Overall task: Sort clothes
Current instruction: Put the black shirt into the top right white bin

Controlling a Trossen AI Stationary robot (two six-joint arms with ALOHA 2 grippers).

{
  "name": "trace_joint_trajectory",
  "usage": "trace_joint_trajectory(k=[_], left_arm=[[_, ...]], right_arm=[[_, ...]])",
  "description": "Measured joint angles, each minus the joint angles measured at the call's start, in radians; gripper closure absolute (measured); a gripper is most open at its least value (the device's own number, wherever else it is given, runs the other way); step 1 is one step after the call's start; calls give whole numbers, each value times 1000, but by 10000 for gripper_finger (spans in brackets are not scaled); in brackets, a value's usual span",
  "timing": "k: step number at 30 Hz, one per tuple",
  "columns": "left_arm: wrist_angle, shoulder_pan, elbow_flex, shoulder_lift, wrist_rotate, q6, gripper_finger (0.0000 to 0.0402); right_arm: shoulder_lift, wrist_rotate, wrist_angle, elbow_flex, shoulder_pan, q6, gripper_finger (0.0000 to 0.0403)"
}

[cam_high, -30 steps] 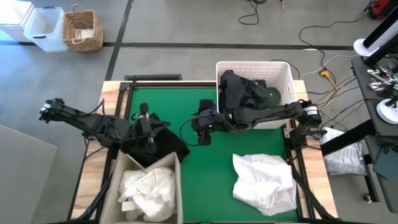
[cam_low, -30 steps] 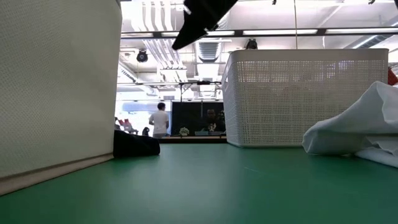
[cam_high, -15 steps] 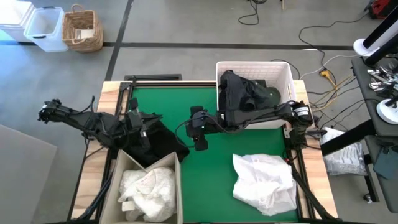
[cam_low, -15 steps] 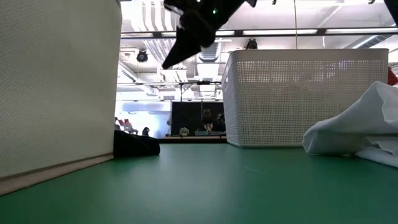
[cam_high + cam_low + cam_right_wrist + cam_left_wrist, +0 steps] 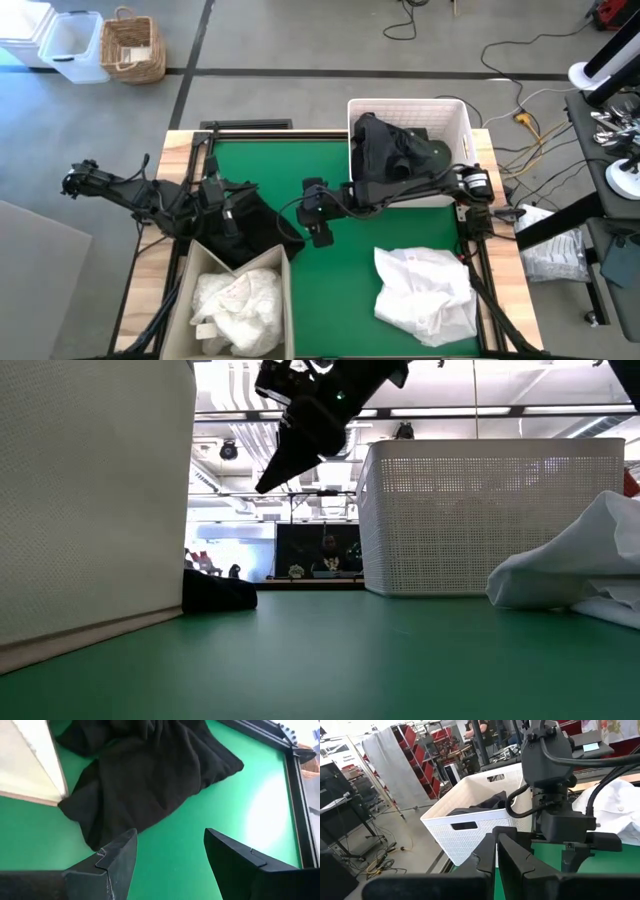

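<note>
A black garment (image 5: 262, 228) lies crumpled on the green mat against the far corner of the beige bin (image 5: 282, 262); it also shows in the right wrist view (image 5: 145, 775) and the low view (image 5: 215, 592). My right gripper (image 5: 320, 235) hangs open above the mat just right of it, its fingers (image 5: 115, 855) about half spread. My left gripper (image 5: 230, 212) is shut and empty over the garment's left part. More dark clothes (image 5: 395, 150) fill the white basket (image 5: 455, 110). A white garment (image 5: 425, 290) lies at the near right. White clothes (image 5: 235, 305) lie in the bin.
The white basket (image 5: 490, 510) stands at the far right of the mat and the beige bin (image 5: 90, 500) at the near left. Bare green mat (image 5: 335, 300) lies between the bin and the white garment. A black frame (image 5: 245, 128) edges the mat.
My right gripper has gone toward the table's left edge and down, closer to the black garment, staying open. My left gripper has drawn back a little toward the table's left edge. The black garment has stayed where it was.
</note>
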Motion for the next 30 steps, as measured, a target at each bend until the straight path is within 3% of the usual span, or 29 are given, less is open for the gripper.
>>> trace_joint_trajectory(k=[13,30], left_arm=[[1,0,0,9,1,-2,401],[1,0,0,14,20,-36,401]], right_arm=[[25,3,-3,0,0,14,181],[117,-8,87,0,24,-120,181]])
